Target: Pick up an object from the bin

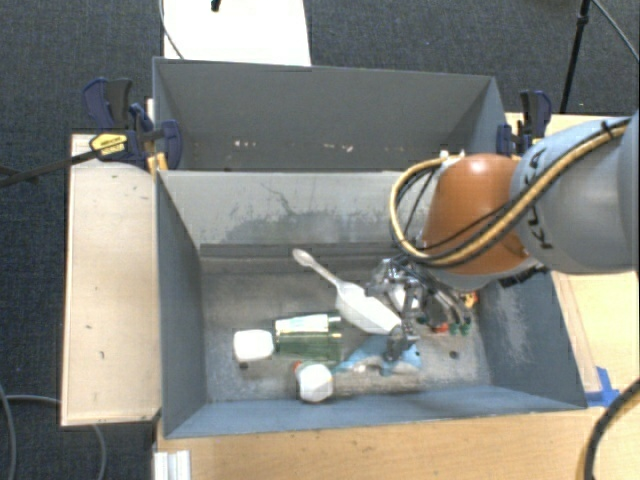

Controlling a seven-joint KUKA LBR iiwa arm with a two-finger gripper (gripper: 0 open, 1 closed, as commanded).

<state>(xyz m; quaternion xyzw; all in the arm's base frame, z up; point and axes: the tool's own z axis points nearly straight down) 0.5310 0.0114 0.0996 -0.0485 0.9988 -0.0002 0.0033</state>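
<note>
My gripper (402, 320) hangs low inside the grey metal bin (185, 298), just right of a green plastic bottle with a white cap (305, 338) lying on its side. A long white plastic scoop (350, 298) slants above that bottle, its broad end at my gripper. Below the green bottle lies a clear white-capped bottle (318, 381), with a small blue thing (368, 364) beside it.

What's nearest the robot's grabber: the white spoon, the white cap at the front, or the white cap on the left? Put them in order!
1. The white spoon, right beside the gripper.
2. The front white cap, near the front wall.
3. The left white cap, farthest left.
</note>
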